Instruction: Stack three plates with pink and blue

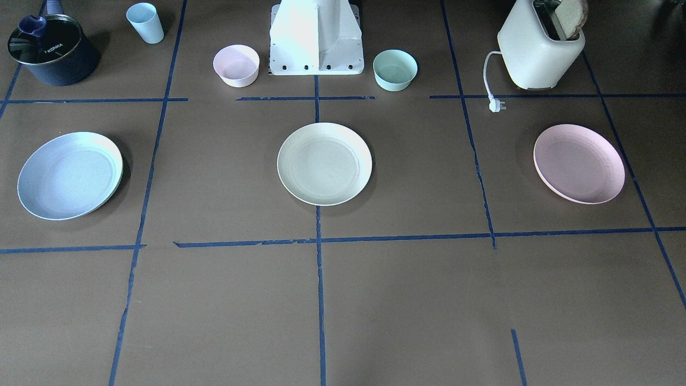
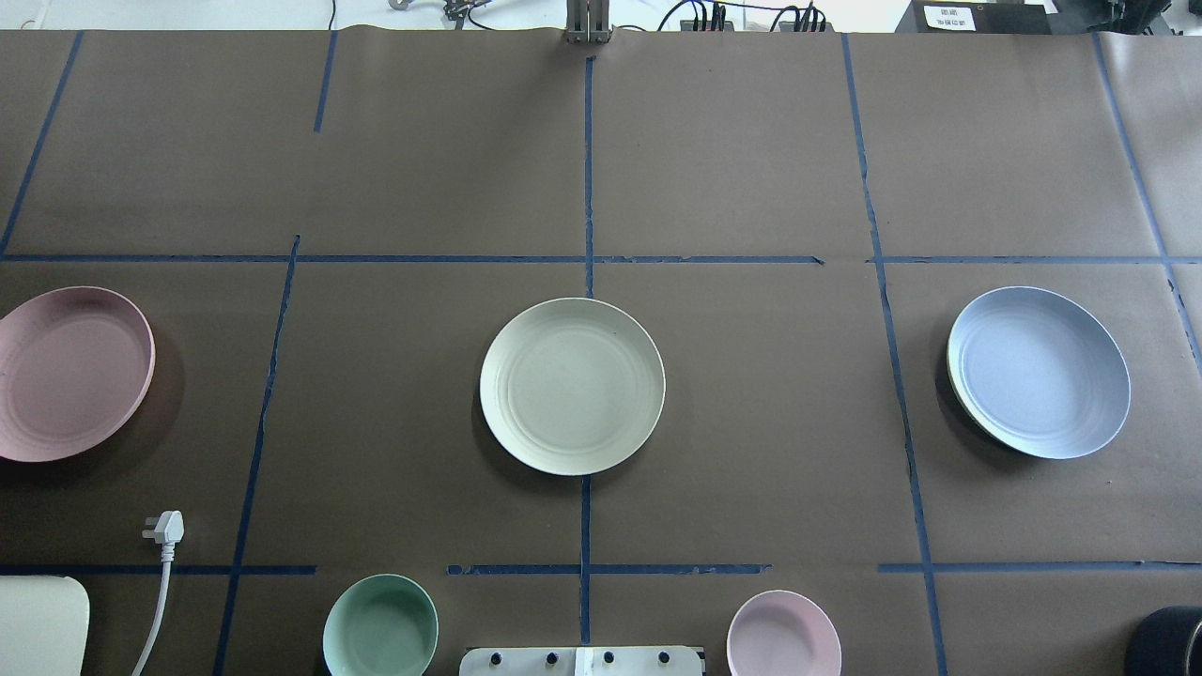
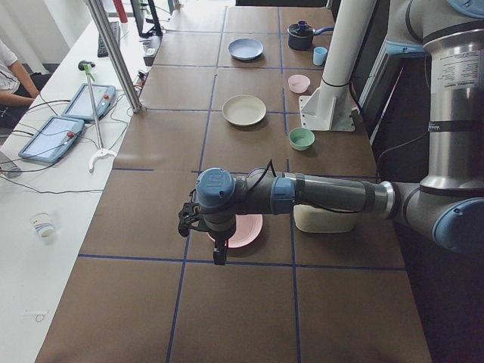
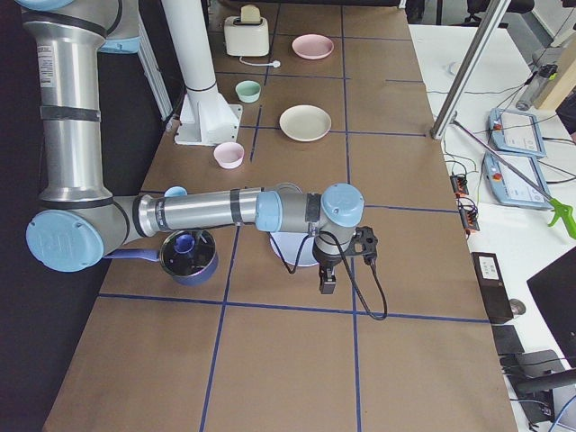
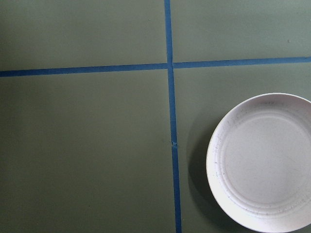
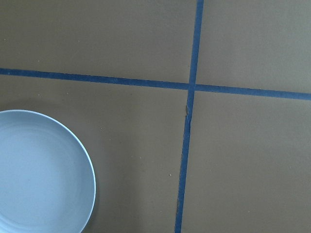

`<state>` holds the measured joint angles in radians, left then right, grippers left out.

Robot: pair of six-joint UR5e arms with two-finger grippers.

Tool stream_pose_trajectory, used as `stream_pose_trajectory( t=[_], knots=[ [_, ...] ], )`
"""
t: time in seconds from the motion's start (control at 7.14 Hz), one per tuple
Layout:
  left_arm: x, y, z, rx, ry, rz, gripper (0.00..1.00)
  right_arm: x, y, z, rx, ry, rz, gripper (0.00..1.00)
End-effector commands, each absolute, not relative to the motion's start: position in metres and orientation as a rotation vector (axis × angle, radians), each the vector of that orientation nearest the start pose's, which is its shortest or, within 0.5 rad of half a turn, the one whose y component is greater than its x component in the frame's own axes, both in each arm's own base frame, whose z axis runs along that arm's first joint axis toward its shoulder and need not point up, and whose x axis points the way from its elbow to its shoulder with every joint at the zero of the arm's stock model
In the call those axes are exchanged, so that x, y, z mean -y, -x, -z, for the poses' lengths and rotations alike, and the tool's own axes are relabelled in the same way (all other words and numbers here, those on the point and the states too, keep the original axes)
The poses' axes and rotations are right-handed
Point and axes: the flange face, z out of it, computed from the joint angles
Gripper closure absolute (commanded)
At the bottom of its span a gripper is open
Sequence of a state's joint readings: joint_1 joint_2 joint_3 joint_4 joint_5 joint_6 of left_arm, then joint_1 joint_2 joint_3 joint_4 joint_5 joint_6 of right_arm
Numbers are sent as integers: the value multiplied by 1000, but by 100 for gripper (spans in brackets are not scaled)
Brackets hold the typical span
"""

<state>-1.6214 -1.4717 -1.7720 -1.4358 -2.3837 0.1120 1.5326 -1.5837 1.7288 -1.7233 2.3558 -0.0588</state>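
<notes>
Three plates lie apart in a row on the brown table. The cream-white plate (image 1: pixel 324 163) is in the middle, also in the overhead view (image 2: pixel 572 385). The pale pink plate (image 1: pixel 579 163) lies on my left side (image 2: pixel 66 373) and shows in the left wrist view (image 5: pixel 265 162). The light blue plate (image 1: pixel 69 175) lies on my right side (image 2: pixel 1038 371) and shows in the right wrist view (image 6: pixel 41 172). My left gripper (image 3: pixel 219 253) hangs above bare table, outward of the pink plate. My right gripper (image 4: pixel 327 281) hangs above bare table, outward of the blue plate. I cannot tell whether either is open or shut.
Near my base (image 1: pixel 316 37) stand a small pink bowl (image 1: pixel 236 65) and a mint bowl (image 1: pixel 395 69). A toaster (image 1: pixel 541 45) with its loose plug (image 1: pixel 497 105) stands on my left. A dark pot (image 1: pixel 51 51) and a blue cup (image 1: pixel 145 22) stand on my right.
</notes>
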Motion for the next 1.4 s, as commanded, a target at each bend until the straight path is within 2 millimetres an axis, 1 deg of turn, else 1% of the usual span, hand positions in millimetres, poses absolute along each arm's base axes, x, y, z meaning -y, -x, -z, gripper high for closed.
stream_pose_trajectory(
  t=[0.0, 0.14, 0.42, 0.7, 0.98, 1.12, 1.26],
  knots=[
    [442, 83, -616, -814, -35, -42, 0, 483, -44, -604, 787, 3, 88, 0],
    [437, 83, -623, -811, -22, -34, 0, 483, -44, -604, 786, 1, 94, 0],
    [439, 83, -617, -815, -40, -37, 0, 484, -43, -605, 786, 3, 96, 0],
    [440, 83, -616, -817, -41, -36, 0, 483, -43, -606, 790, 6, 93, 0],
    [438, 81, -623, -819, -36, -44, 0, 484, -43, -604, 790, 3, 92, 0],
    [430, 81, -628, -822, -26, -38, 0, 484, -42, -602, 790, 1, 94, 0],
    [434, 69, -630, -821, -26, -65, 0, 484, -42, -602, 790, -2, 98, 0]
  ],
)
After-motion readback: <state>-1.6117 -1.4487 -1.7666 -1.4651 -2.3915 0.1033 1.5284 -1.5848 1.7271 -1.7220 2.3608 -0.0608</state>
